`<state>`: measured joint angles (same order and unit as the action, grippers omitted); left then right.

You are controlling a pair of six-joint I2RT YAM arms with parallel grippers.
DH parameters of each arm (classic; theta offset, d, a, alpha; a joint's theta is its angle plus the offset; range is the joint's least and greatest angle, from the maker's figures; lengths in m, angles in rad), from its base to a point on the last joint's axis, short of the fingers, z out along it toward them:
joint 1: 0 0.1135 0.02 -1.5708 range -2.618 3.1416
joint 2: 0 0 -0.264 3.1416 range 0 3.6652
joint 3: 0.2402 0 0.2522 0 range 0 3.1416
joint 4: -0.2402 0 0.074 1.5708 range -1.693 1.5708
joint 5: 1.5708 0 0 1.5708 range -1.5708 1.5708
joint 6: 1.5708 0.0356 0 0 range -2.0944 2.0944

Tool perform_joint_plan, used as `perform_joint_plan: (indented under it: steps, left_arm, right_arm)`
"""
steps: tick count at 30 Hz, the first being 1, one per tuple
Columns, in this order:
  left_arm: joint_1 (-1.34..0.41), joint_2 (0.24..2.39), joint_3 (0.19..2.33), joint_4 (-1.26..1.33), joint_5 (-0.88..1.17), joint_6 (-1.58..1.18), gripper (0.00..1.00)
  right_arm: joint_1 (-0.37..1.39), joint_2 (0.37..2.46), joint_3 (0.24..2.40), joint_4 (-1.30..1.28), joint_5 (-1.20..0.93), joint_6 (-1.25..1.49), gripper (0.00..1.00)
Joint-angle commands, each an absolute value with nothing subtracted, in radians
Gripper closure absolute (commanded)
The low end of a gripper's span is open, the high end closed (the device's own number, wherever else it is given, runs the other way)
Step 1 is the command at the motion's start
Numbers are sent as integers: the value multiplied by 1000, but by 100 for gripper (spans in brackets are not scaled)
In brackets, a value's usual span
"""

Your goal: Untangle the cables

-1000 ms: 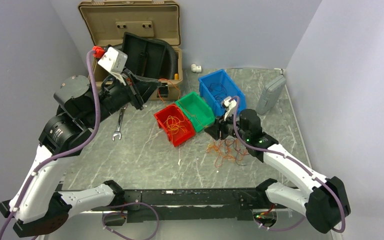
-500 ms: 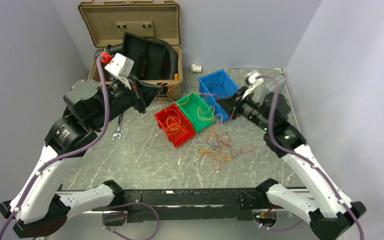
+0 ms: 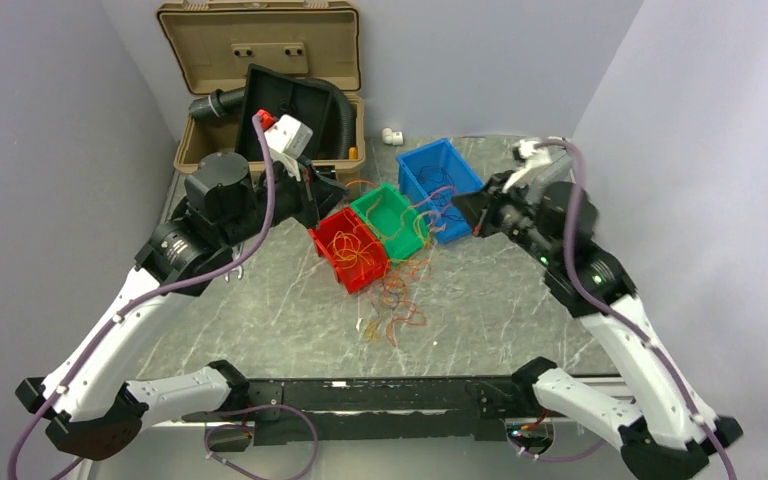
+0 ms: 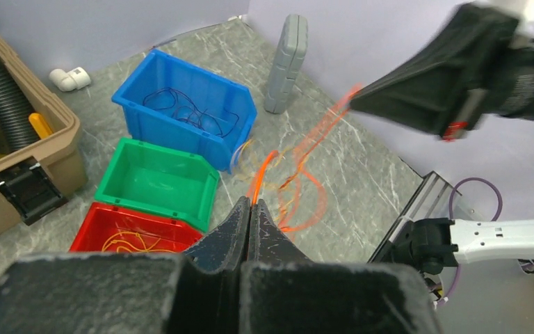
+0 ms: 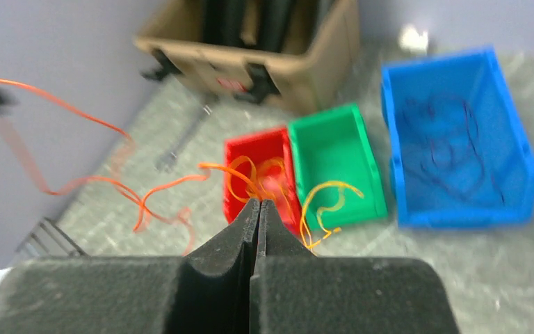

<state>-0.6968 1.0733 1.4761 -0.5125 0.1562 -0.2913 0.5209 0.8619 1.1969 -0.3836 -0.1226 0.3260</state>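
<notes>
The cables are thin, mostly orange wires. A loose tangle lies on the table in front of the bins, and strands rise from it over the green bin to both grippers. My left gripper is raised over the red bin; in the left wrist view it is shut on an orange wire. My right gripper is raised near the blue bin; in the right wrist view it is shut with orange wires at its tips. An orange strand stretches across to the left gripper.
The red bin holds orange wires, the green bin is beside it, and the blue bin holds dark wires. An open tan case with a black hose stands at the back left. A grey box stands beyond the blue bin.
My left gripper swung right, over the red bin. My right gripper rose from the table toward the blue bin, lifting wires. The tangle slid left and strands now hang between the grippers.
</notes>
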Motion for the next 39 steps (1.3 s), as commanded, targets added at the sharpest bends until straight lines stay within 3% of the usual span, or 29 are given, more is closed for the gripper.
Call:
perform_joint_plan:
  steps: [1,5,8,17,39]
  left_arm:
    - [-694,1077,1479,-449,209,-304,100]
    - [-694,1089,1474,-415,263,-329,100]
    - [-695,1098,1452,-369,317,-357,100]
    - [-699,1127,1435,-340,377,-372,100]
    - [-805,1317,1432,-179,455,-381,100]
  right_arm:
    - [521,908,1307,-574,-1,331,100]
    - [520,911,1573,-625,33,273,100]
    - [521,925,1634,-650,-16,278,100]
    - [521,907,1286,-626,-67,375,100]
    - [520,897,1225,-445,-406,381,100]
